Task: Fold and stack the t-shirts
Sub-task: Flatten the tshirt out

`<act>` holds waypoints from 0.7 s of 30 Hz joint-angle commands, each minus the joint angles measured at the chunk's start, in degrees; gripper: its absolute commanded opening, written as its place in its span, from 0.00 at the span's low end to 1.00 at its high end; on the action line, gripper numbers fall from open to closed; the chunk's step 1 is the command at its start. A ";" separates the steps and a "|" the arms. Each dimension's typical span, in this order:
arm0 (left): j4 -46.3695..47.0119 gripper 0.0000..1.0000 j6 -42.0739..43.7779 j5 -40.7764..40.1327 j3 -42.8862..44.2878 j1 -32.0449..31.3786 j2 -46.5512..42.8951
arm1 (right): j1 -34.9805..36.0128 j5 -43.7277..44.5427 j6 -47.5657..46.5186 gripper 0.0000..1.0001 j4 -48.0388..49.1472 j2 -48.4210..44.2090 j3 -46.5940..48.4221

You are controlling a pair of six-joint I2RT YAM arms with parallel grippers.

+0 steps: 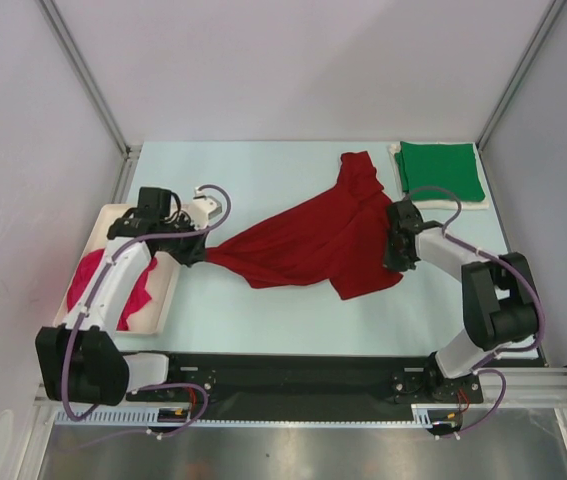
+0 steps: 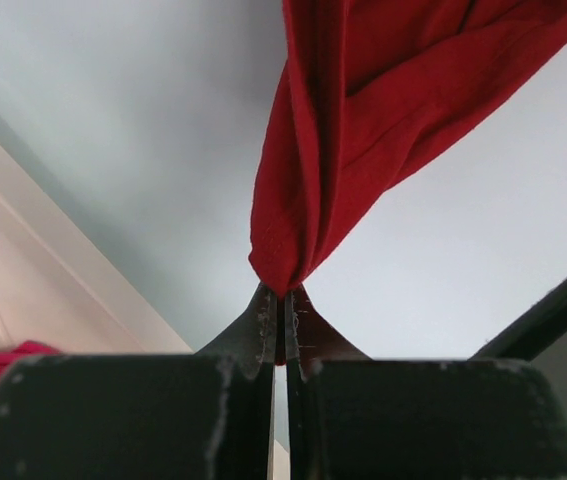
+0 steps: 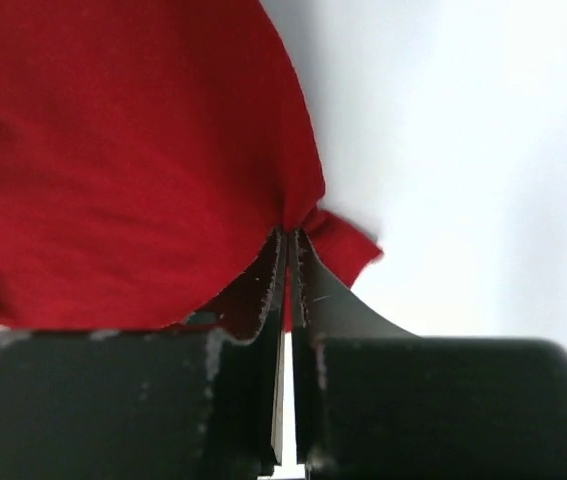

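Observation:
The dark red t-shirt is stretched across the middle of the table between both grippers. My left gripper is shut on its left end, seen pinched in the left wrist view. My right gripper is shut on its right edge, seen pinched in the right wrist view. The green t-shirt lies folded at the back right. The bright pink t-shirt lies crumpled in the cream tray at the left, partly hidden under my left arm.
Grey walls and metal frame posts close in the table on three sides. The black arm rail runs along the near edge. The green shirt rests on a white cloth pad.

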 commanded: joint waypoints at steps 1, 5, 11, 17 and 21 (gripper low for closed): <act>-3.63 0.00 1.40 3.48 2.80 0.43 -4.63 | -0.83 1.75 0.52 0.00 -2.06 -7.50 -0.26; -9.86 0.00 1.84 4.36 8.59 0.52 -9.99 | -2.85 2.36 0.52 0.00 -8.90 -24.77 3.24; -21.11 0.01 3.16 3.13 23.26 0.60 -18.60 | -3.65 6.49 -0.88 0.00 -24.37 -42.66 22.65; -25.79 0.00 0.09 -4.68 41.98 0.52 -23.88 | -3.56 9.04 -2.55 0.00 -36.86 -49.53 50.82; -28.33 0.00 -1.32 -8.29 57.34 0.52 -21.88 | -3.47 7.55 -3.17 0.00 -40.56 -47.17 63.95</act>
